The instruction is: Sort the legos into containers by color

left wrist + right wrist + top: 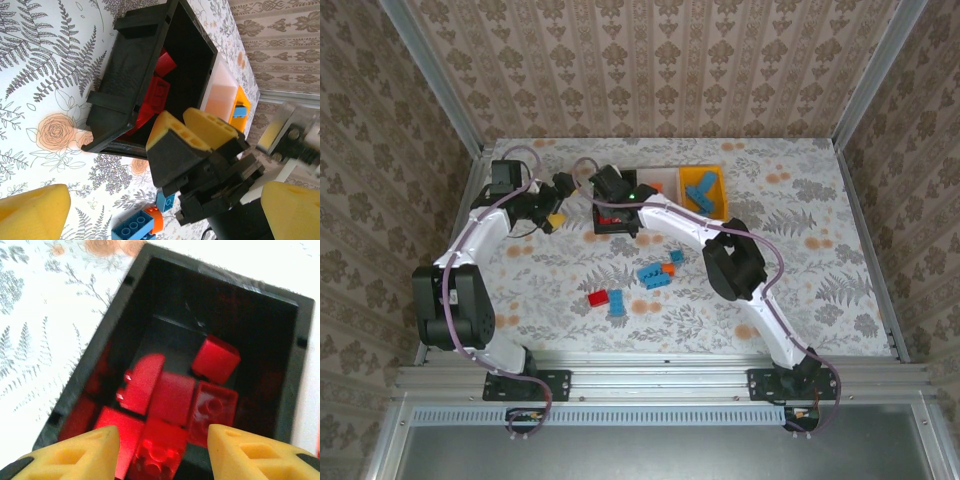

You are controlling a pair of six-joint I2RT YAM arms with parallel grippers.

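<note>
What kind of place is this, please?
Probably a small robot test booth, not a home: left arm and right arm bolted to a metal rail, wallpapered panels closing in the table, toy bricks and bins.

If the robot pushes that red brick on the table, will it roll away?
Probably not: the red brick looks boxy and flat-sided, so it should slide, not roll. It looks like hard plastic, so likely stiff. It is small, so probably light, and may bump the blue brick beside it.

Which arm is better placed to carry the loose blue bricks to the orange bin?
Right, probably: the blue bricks lie nearer its open gripper, and the orange bin sits on its side.
</note>
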